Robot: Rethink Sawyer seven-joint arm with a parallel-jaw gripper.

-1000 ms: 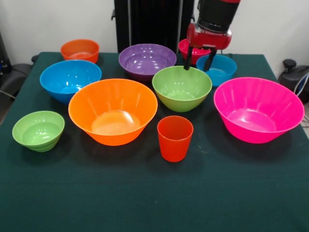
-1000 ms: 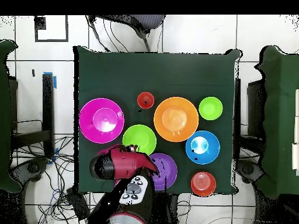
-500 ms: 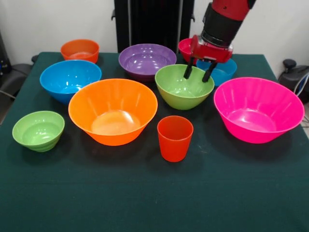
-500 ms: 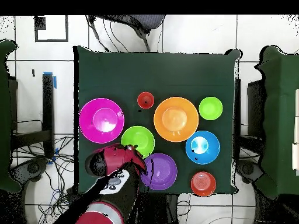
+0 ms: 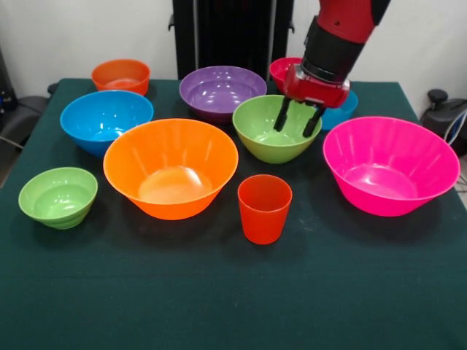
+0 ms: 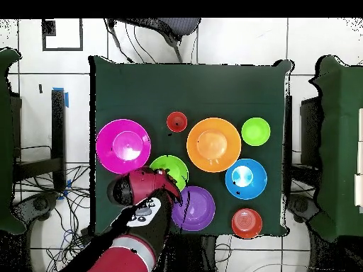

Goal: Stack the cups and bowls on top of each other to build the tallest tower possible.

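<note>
My gripper is open, its two dark fingers pointing down into the right half of the medium green bowl; I cannot tell if they touch it. In the overhead view the arm covers part of that green bowl. The orange-red cup stands upright in front of it, and is also seen from above. The large orange bowl sits left and the large pink bowl right. No tower shows; each bowl stands alone.
Behind are the purple bowl, medium blue bowl and small orange bowl. The arm partly hides the magenta-red bowl and small blue bowl. A small green bowl sits front left on the green cloth.
The gripper has come down from the green bowl's far rim into the bowl, still spread. The green bowl has shifted slightly. Everything else is where it was.
</note>
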